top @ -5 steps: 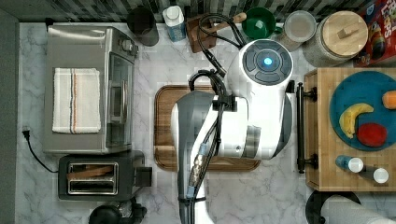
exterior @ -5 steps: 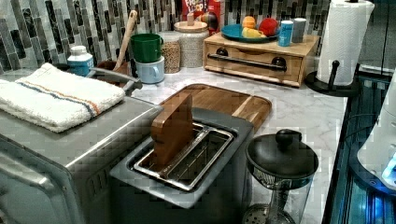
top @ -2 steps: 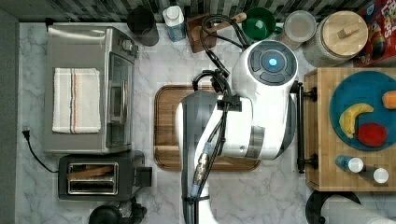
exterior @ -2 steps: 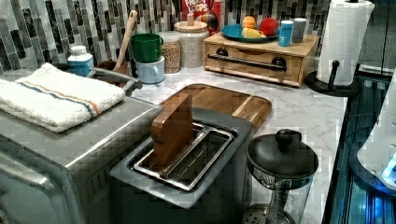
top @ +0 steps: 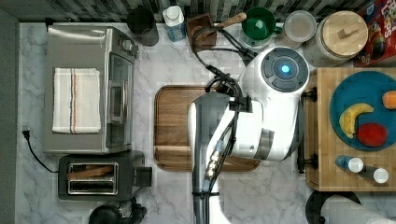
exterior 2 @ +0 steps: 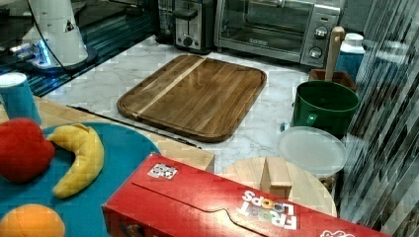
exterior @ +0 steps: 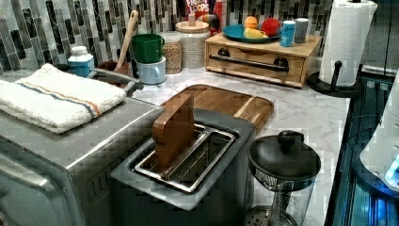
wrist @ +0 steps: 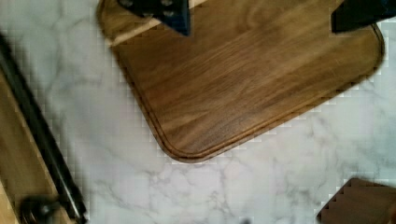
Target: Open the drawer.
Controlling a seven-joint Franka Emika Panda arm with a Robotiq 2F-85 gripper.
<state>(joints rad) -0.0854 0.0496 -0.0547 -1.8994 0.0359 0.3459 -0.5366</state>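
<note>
The light-wood drawer (exterior: 254, 71) stands shut at the back of the counter in the left view, its long black bar handle (exterior: 249, 61) across the front. In the top view the drawer unit (top: 327, 168) is at the right, with the handle (top: 302, 158) partly under my arm. My gripper (wrist: 261, 11) hovers open over a dark walnut tray (wrist: 233, 93), its two dark fingers (wrist: 163, 9) wide apart with nothing between them. The handle (wrist: 42, 144) runs beside the tray in the wrist view, a strip of marble away from the gripper.
A blue plate (top: 341, 93) with fruit and small shakers (top: 355, 164) sit on top of the drawer unit. A toaster oven (top: 88, 88) and toaster (top: 93, 177) stand at the top view's left. Cups, jars and a cereal box (exterior 2: 222, 202) line the back wall; a paper-towel holder (exterior: 346, 42) is beside the drawer.
My arm has shifted toward the top view's right, closer to the drawer's handle. The drawer has not moved.
</note>
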